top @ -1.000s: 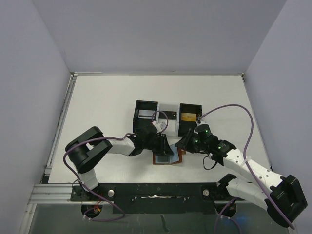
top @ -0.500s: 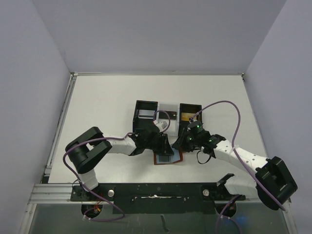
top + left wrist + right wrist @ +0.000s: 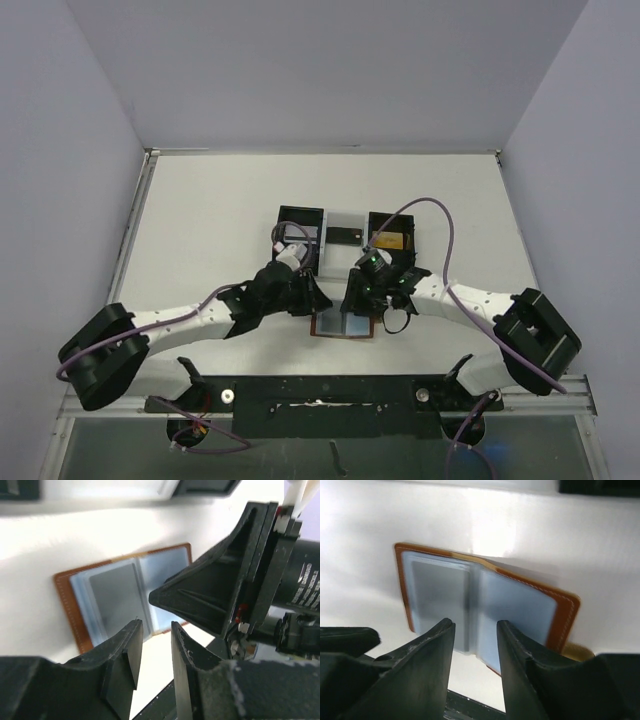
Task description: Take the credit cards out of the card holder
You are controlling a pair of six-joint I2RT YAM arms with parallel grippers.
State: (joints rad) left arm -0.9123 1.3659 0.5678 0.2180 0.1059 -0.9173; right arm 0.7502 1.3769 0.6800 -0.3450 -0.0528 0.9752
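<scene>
White bench (image 3: 200,220), card holder (image 3: 485,600) lying open — light, floppy leather, slick pockets. My left end effector (image 3: 155,630) and right end effector (image 3: 475,625) hover empty, jaws apart — I'd pinch a card edge.

A three-compartment tray (image 3: 346,217) sat on the white table (image 3: 220,230) around the middle of its width, a white section between two black, open-topped ones (the right one seemed slightly shorter). Pale lilac-grey walls (image 3: 330,70) closed the table in on three sides. A metal rail (image 3: 125,255) ran along its left edge, and a black mounting plate (image 3: 330,395) spanned the near edge. In the left wrist view the tray (image 3: 100,492) showed only as a blur along the top.
</scene>
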